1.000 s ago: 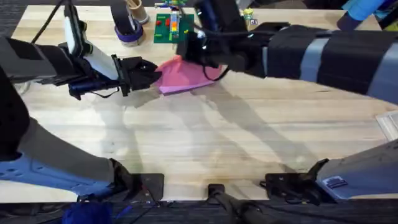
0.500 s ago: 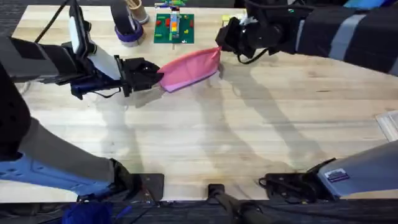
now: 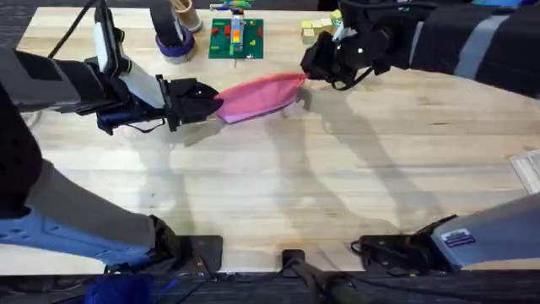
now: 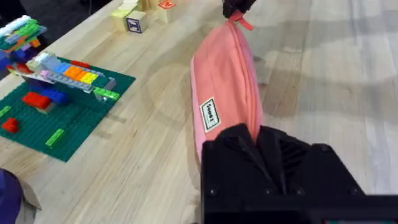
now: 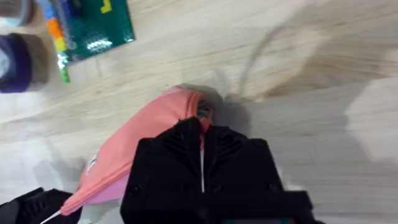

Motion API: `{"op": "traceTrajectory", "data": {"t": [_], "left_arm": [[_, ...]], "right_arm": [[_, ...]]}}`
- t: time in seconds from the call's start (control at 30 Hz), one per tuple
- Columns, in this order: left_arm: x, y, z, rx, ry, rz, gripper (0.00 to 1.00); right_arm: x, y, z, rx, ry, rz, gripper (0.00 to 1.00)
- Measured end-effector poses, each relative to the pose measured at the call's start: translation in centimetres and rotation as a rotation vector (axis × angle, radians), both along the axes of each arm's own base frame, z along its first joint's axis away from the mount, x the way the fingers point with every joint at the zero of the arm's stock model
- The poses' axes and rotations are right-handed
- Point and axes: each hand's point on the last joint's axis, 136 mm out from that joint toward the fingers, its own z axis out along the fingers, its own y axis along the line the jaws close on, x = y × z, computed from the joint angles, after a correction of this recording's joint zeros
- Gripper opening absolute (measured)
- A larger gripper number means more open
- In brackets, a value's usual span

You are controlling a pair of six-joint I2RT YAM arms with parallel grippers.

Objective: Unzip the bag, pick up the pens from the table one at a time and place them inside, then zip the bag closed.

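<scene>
Stretched out since a second ago, the bag (image 3: 257,95) lies just below the green block plate (image 3: 236,39) overhead, left gripper (image 3: 205,103) and right gripper (image 3: 312,69) pinching opposite ends. Left wrist: fingers closed on its near end. Right wrist: fingers closed at the zipper pull (image 5: 203,112).

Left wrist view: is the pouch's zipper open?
No. The pink pouch looks shut along its whole top seam, held by the left gripper at one end and the right gripper at the other.
</scene>
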Motion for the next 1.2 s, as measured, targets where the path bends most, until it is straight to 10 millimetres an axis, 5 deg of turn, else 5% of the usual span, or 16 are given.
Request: {"op": "traceTrajectory", "data": {"t": [0.37,0.6,0.83,1.03,1.2], "left_arm": [[0.0,-0.1,0.0,-0.002,0.0,-0.002,0.042],[0.1,0.6,-0.2,0.01,0.008,0.02,0.043],[0.1,0.6,-0.2,0.009,0.01,0.02,0.042],[0.1,0.6,-0.2,0.009,0.01,0.02,0.052],[0.1,0.7,-0.1,0.005,0.009,0.024,0.78]], "right_arm": [[0.4,-1.7,-0.6,-0.076,0.0,-0.05,0.031],[1.7,-7.4,-1.0,-0.223,-0.021,-0.197,0.029],[1.6,-5.9,0.0,-0.276,-0.065,-0.082,0.962],[0.2,-3.3,5.5,-0.268,-0.195,0.053,0.996],[-0.7,-2.4,8.7,-0.27,-0.281,0.114,0.996]]}}
